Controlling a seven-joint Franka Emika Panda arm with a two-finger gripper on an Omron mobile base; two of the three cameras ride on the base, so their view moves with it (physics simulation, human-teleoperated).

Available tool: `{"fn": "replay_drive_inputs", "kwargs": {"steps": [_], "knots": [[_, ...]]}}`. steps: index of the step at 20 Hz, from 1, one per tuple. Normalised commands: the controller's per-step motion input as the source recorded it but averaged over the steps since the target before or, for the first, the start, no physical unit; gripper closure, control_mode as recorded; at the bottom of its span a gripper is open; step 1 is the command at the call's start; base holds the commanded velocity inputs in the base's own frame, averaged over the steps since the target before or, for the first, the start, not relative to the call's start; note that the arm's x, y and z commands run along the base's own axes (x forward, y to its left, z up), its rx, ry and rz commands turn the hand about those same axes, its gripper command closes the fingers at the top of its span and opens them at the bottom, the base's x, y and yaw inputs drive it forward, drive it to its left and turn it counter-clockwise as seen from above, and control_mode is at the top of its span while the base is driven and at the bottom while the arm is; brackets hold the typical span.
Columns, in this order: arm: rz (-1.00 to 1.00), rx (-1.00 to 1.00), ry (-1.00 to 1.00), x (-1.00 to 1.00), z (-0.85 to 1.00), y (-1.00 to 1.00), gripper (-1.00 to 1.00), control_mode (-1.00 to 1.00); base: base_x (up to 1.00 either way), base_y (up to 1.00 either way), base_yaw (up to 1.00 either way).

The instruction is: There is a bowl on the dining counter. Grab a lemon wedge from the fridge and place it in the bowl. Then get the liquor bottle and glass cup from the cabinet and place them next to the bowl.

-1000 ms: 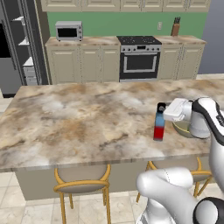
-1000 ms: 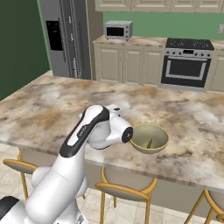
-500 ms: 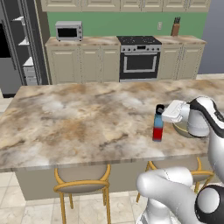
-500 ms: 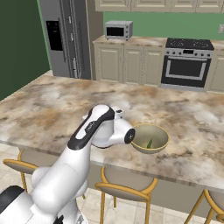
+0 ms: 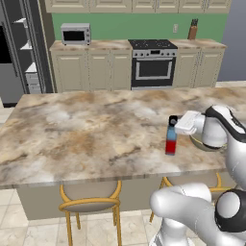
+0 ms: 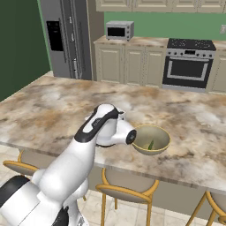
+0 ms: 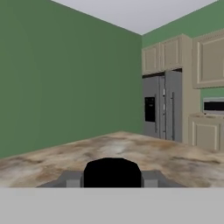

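Observation:
The liquor bottle [image 5: 170, 140], blue over red with a black cap [image 7: 111, 170], stands upright on the dining counter [image 5: 86, 125]. My gripper [image 5: 174, 120] reaches in level from the right and is shut on the cap, with one grey fingertip [image 7: 72, 178] on each side of it. Just right of the bottle sits the olive-tan bowl [image 6: 151, 139], partly behind my forearm [image 5: 214, 132]. A small yellow-green lemon wedge [image 6: 151, 145] lies inside it. The glass cup is out of view.
Yellow-framed stools [image 5: 91, 202] stand along the counter's near edge. The grey fridge [image 6: 66, 39] is at the far left. Cream cabinets with a microwave [image 5: 75, 33] and a stove [image 5: 153, 67] line the back wall.
My hand has eased slightly left and down at the bottle. The bottle stays upright beside the bowl, hardly moved.

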Motion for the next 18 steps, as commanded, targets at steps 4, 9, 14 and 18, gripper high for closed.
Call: {"fn": "replay_drive_inputs", "kwargs": {"steps": [4, 9, 14, 18], "knots": [[0.00, 0.00, 0.00, 0.11, -0.13, 0.00, 1.00, -1.00, 0.00, 0.00, 0.00], [0.00, 0.00, 0.00, 0.09, -0.13, 0.00, 1.00, -1.00, 0.00, 0.00, 0.00], [0.00, 0.00, 0.00, 0.09, -0.12, 0.00, 1.00, -1.00, 0.00, 0.00, 0.00], [0.00, 0.00, 0.00, 0.11, -0.09, 0.00, 1.00, -1.00, 0.00, 0.00, 0.00]]}}
